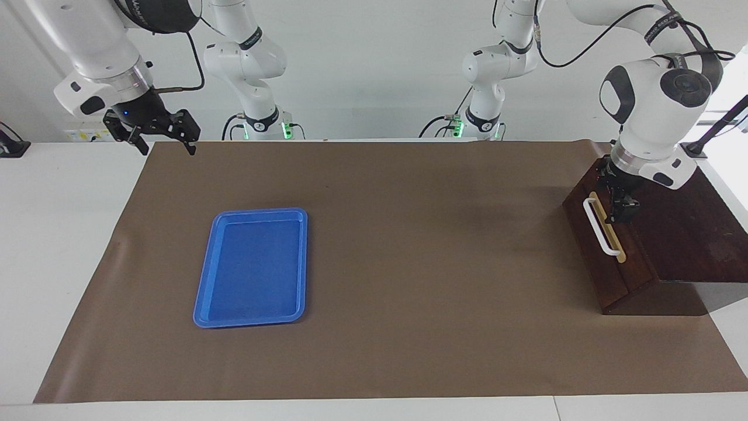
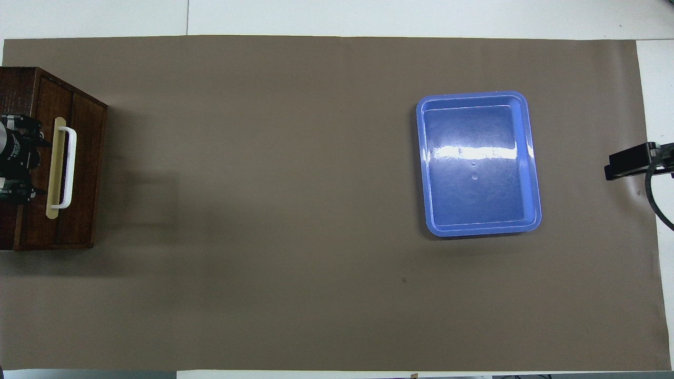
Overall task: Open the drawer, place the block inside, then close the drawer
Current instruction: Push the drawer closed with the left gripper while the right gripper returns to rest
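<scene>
The dark wooden drawer (image 1: 637, 257) sits in the slanted-front cabinet (image 1: 695, 234) at the left arm's end of the table. It looks pushed in, and no pale interior shows. Its white bar handle (image 1: 602, 227) lies along a tan strip. My left gripper (image 1: 620, 211) points down at the cabinet front, right beside the handle and the strip. It also shows in the overhead view (image 2: 23, 158), next to the handle (image 2: 68, 167). My right gripper (image 1: 162, 139) is open and empty, raised over the table edge at the right arm's end, waiting. The yellow block is out of view.
An empty blue tray (image 1: 204, 275) lies on the brown mat (image 1: 409, 263) toward the right arm's end; it also shows in the overhead view (image 2: 533, 158). White tabletop borders the mat.
</scene>
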Motion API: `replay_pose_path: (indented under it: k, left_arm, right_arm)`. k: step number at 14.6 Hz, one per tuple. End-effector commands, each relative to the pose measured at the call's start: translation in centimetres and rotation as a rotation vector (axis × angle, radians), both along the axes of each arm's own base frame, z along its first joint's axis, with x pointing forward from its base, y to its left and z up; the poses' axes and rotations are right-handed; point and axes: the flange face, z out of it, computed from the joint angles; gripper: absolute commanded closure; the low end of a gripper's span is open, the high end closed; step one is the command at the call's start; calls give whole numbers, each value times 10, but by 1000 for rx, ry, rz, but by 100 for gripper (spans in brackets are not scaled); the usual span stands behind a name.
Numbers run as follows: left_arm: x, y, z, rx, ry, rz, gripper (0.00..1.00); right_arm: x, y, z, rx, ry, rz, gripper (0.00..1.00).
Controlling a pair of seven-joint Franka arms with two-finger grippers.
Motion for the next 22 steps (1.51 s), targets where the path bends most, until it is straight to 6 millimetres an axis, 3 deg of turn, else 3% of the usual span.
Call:
replay_pose_path:
  k: [1,2,6,9,13,15,19,22]
  left_arm:
    - [-20,-14,29,-74,35,-283,0]
    - [-16,-18,34,-101,28,-353,0]
    - [-41,-48,38,-163,194,-861,0]
    - [-43,-64,45,-167,208,-944,0]
    - [-66,-66,54,-189,252,-1076,0]
    - [-62,-71,54,-185,245,-1090,0]
    - [-68,-69,61,-203,237,-1096,0]
    - [-65,-59,61,-209,228,-1192,0]
  right_arm:
    - [0,-5,0,-2,1,-25,0]
    - [-1,-5,1,0,-1,-21,0]
    - [-5,-7,3,0,10,-23,0]
    - [-6,-7,4,-1,15,-23,0]
    - [-9,-8,7,-3,8,-8,0]
    - [-8,-8,6,-1,10,9,0]
    - [-8,-7,7,-1,8,9,0]
    - [-8,-4,7,-2,8,12,0]
